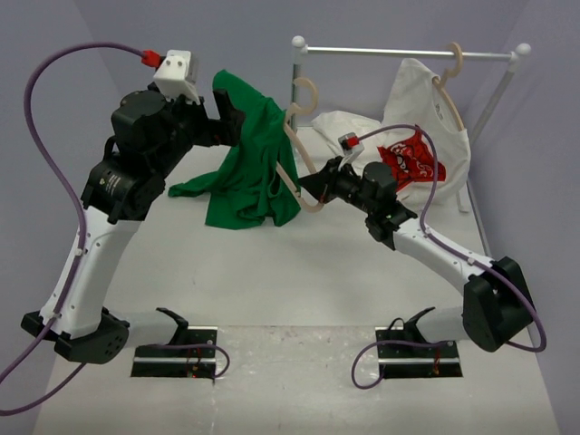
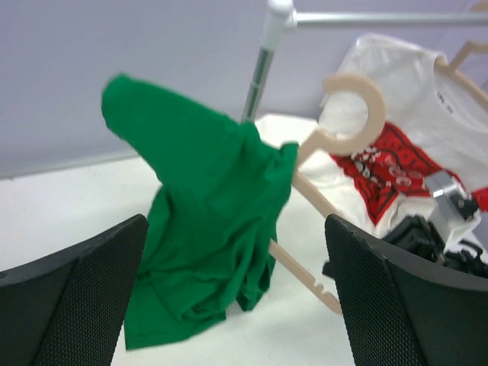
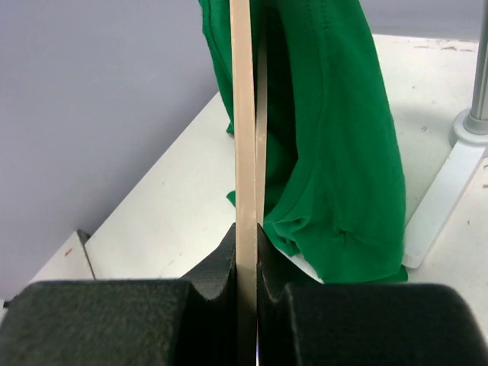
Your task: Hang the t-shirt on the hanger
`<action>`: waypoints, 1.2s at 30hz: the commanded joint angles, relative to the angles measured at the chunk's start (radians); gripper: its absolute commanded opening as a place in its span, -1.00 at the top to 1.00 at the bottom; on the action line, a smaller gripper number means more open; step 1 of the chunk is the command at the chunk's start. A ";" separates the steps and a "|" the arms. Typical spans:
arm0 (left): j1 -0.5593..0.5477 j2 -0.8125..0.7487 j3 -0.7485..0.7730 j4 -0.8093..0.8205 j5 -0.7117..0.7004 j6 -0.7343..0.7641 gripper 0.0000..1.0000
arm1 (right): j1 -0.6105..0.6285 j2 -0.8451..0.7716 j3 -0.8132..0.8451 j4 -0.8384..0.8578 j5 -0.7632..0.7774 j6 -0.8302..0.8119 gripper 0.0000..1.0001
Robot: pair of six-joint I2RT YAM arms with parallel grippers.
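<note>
The t-shirt [image 1: 249, 172] hangs bunched on the hanger [image 2: 375, 107] at about 12 o'clock from the middle of the surface [image 1: 272, 281] in the top view. It drapes over one arm of the hanger, and its lower folds reach down to the surface, with one part spread out toward 9 o'clock. The hanger stands tilted, its hook up at 1 o'clock of the shirt and its other arm bare, running down toward 5 o'clock. The right claw [image 3: 245, 232] is pressed together on that bare arm, pinching the thin wood edge-on between its pads, at 4 o'clock of the shirt. The left claw [image 2: 235, 221] is spread wide and holds nothing. It sits high at 10 o'clock of the shirt, just beside a raised peak of green cloth that looks blurred in the left wrist view. At 2 o'clock a white shirt [image 1: 426, 118] with a red graphic hangs from a rail [image 1: 408, 53] on a second hanger [image 1: 450, 72].
</note>
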 commanded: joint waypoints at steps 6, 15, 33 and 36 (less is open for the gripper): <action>-0.001 -0.023 -0.055 0.352 0.327 0.539 -1.00 | -0.136 -0.238 -0.216 0.234 -0.248 -0.214 1.00; -0.001 0.106 0.022 0.116 0.896 0.934 -0.95 | -0.250 -0.425 -0.371 0.231 -0.467 -0.397 1.00; 0.000 0.300 0.234 -0.412 1.054 1.134 -0.47 | -0.333 -0.492 -0.210 -0.239 -0.624 -0.751 1.00; 0.000 0.298 0.226 -0.413 1.047 1.137 -0.48 | -0.337 -0.491 -0.207 -0.251 -0.640 -0.762 1.00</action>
